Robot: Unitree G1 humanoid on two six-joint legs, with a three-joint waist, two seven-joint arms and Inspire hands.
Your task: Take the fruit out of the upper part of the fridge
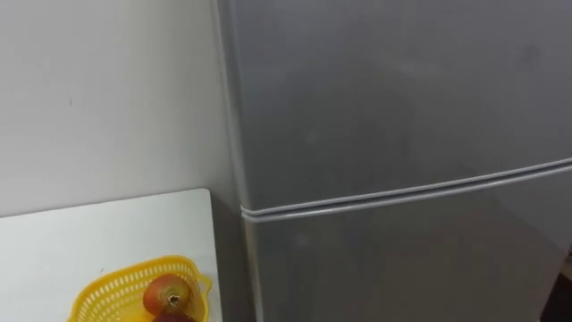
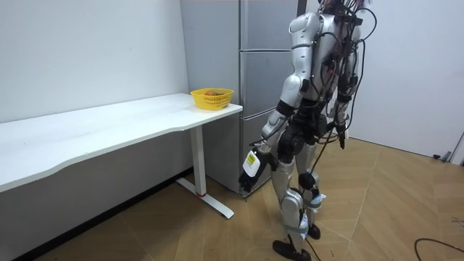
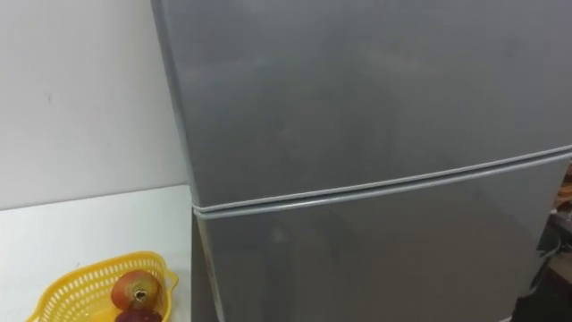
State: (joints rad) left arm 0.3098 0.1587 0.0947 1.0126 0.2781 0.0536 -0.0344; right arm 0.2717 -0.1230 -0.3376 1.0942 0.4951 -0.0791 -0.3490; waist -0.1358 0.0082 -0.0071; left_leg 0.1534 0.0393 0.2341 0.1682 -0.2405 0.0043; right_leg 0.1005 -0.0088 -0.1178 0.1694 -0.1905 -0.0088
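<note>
A long white table (image 2: 109,127) stands against white walls (image 2: 72,51) on wood flooring (image 2: 391,206).

A yellow plastic lattice basket (image 1: 103,291) sits near the end of the long white surface (image 1: 98,237), holding a reddish-yellow round fruit (image 1: 167,292) and a darker red one (image 1: 174,317). Plain white wall (image 1: 107,89) behind, wood-pattern floor (image 2: 377,210) underneath.

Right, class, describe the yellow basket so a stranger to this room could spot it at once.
Find the tall grey fridge; a long white table stands beside it. At the table end nearest the fridge sits the yellow basket, holding fruit; its bright lattice stands out against white and grey.
</note>
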